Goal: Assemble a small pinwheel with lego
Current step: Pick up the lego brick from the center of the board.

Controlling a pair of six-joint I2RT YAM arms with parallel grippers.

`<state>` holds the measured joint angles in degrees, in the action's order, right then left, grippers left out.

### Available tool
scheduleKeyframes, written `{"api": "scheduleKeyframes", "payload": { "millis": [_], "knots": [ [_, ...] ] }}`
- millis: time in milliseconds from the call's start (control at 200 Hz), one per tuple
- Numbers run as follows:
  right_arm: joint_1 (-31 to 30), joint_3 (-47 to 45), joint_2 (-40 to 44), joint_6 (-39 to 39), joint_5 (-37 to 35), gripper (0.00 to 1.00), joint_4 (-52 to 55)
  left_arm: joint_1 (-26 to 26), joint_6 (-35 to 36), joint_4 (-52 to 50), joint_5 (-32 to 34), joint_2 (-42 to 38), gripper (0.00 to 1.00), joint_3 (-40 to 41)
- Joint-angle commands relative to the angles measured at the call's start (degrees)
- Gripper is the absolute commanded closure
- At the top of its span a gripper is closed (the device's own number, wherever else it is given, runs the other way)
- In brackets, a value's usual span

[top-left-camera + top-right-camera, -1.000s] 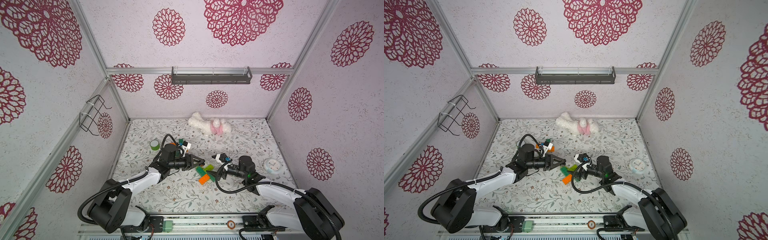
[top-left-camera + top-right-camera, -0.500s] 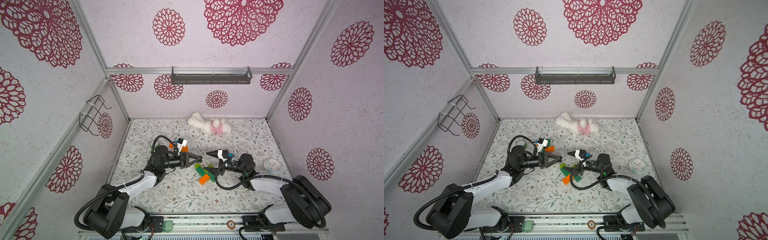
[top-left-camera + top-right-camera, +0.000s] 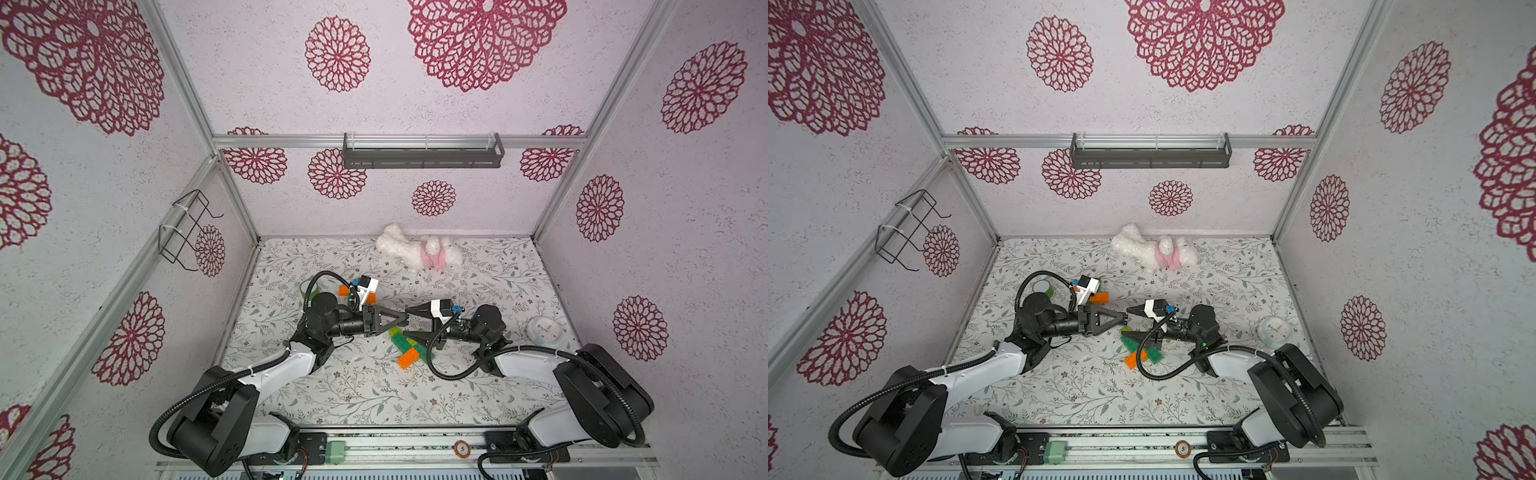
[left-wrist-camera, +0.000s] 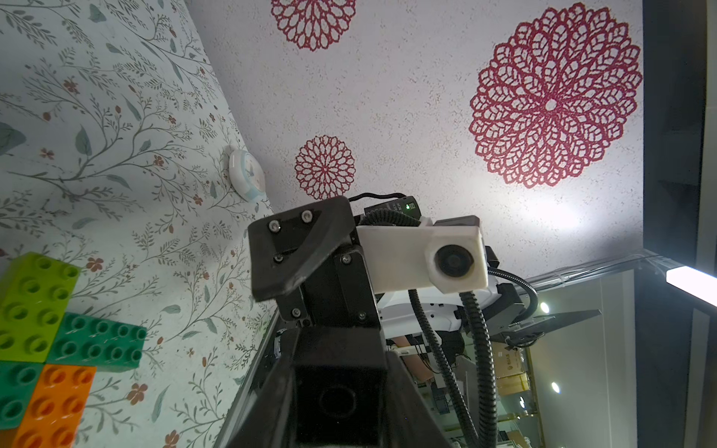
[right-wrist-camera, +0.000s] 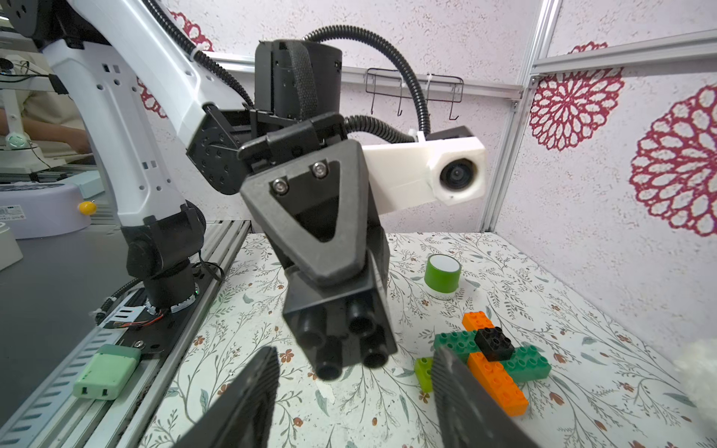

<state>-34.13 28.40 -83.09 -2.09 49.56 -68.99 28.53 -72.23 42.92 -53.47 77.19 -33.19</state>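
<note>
Looking down in both top views, finds the left gripper [image 3: 400,319] [image 3: 1121,318] and the right gripper [image 3: 406,321] [image 3: 1128,321] meeting tip to tip above the middle of the table [image 3: 353,395]. Shows the right fingers parted, one on each side of the left tips. Cannot tell from up there what sits in the left tips. Puts the lego cross [image 3: 408,348] [image 3: 1140,352] of lime green, dark green and orange bricks flat on the table near the two grippers' tips.

Turning to the left wrist view, catches one corner of that cross [image 4: 58,349] on the floral table and a black square brick [image 4: 339,382] pinched between the left fingers.

Moving to the right wrist view, confirms the left gripper [image 5: 341,287] clenched on that brick [image 5: 341,333], held in the air, studs toward the lens. Finds the right fingers [image 5: 244,399] released, flanking the brick with a gap showing on each side. Places a second black brick [image 5: 494,343] on another cross's centre, with a green tape roll [image 5: 442,277] upright beyond.
</note>
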Motion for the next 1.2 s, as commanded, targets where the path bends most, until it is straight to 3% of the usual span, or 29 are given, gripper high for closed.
{"api": "scheduleKeyframes", "payload": {
  "millis": [0,555,1021,1196],
  "knots": [
    [-0.6,1.8,0.4,0.4,-1.0,0.37,-2.0,0.5,-1.2,2.2,-0.4,0.9,0.81,0.4],
    [-1.1,0.7,0.1,2.0,-5.6,0.35,-3.4,1.3,-2.4,4.5,0.8,2.6,0.81,1.3],
    [-1.1,0.6,-0.8,1.1,-5.3,0.49,-3.9,1.3,-3.7,7.2,1.4,2.9,0.81,1.5],
    [-1.1,-0.2,-0.6,0.6,-6.7,0.47,-6.4,1.3,-4.8,9.1,1.7,4.3,0.81,2.0]
  ]
}}
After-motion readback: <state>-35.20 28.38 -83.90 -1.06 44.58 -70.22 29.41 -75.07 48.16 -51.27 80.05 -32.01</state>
